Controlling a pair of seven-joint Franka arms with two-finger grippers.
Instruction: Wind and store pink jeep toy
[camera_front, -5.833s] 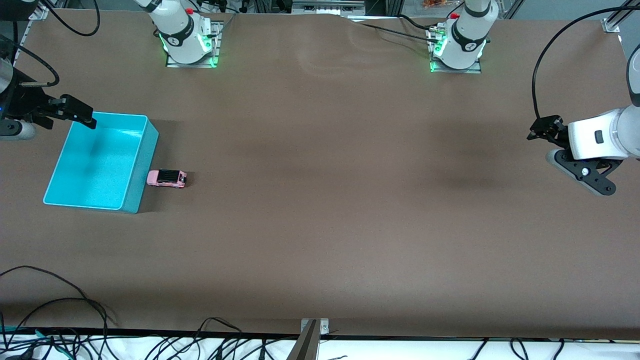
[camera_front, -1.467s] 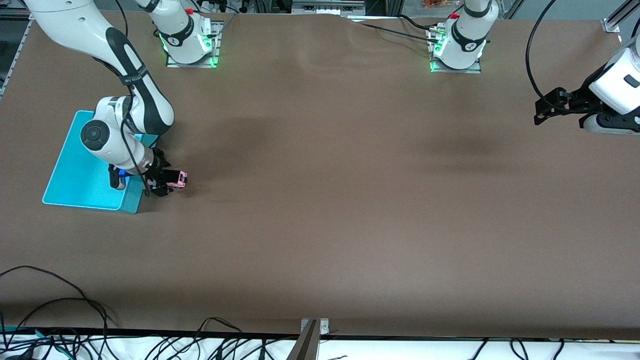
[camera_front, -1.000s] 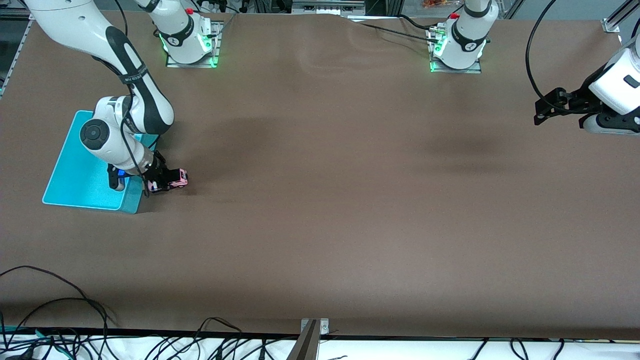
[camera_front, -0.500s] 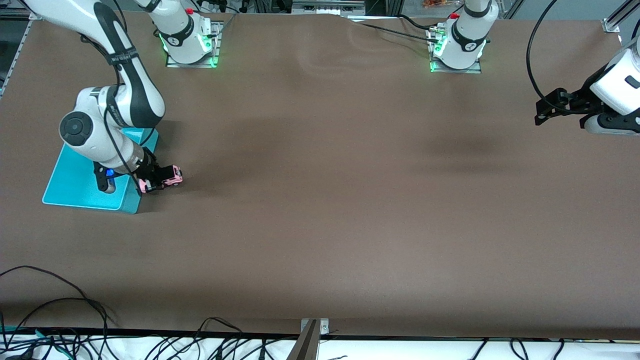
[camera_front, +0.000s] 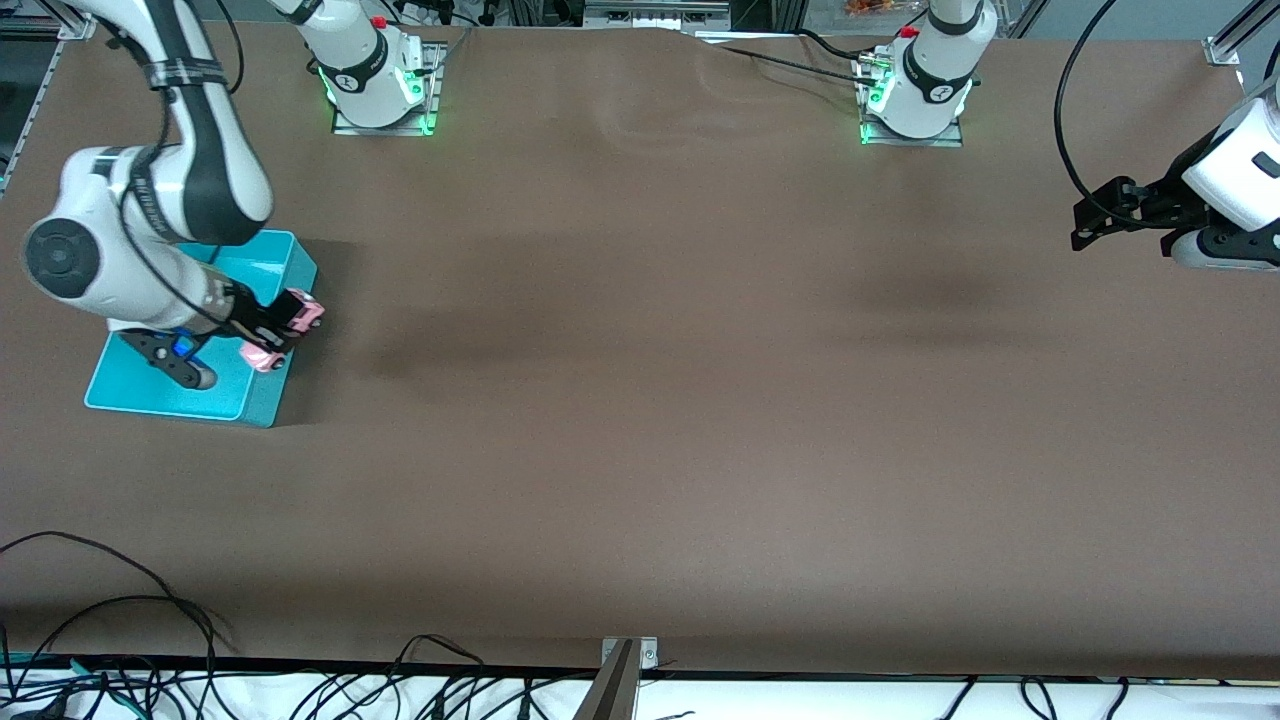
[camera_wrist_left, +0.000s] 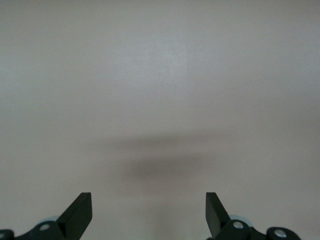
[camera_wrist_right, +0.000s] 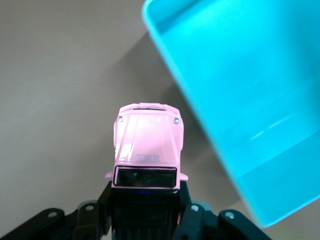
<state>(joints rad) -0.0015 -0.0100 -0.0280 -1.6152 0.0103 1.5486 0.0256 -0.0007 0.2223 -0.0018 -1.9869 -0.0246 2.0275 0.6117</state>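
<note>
Since half a second ago the right arm has been lifting the jeep (camera_front: 283, 329) off the table (camera_front: 640, 400) and swinging it back toward the bin (camera_front: 150, 385); the car is now hanging tilted in the air over the bin's wall that faces the table's middle, no longer touching the brown surface.

The table is lying bare across most of its width. The bin is sitting near the edge at the right arm's end, about midway between the robots' edge and the front camera's edge, with the right arm's wrist looming over it.

The right gripper (camera_front: 270, 328) is clamping the jeep across its body, its jaws closed on the car's sides. In the right wrist view the jeep (camera_wrist_right: 147, 142) is pointing its pink bonnet away from the fingers, with the bin's rim (camera_wrist_right: 200, 120) just beside it.

The left gripper (camera_front: 1095, 215) is waiting in the air over the edge at the left arm's end, its fingers (camera_wrist_left: 80, 212) standing wide apart with nothing between them.
</note>
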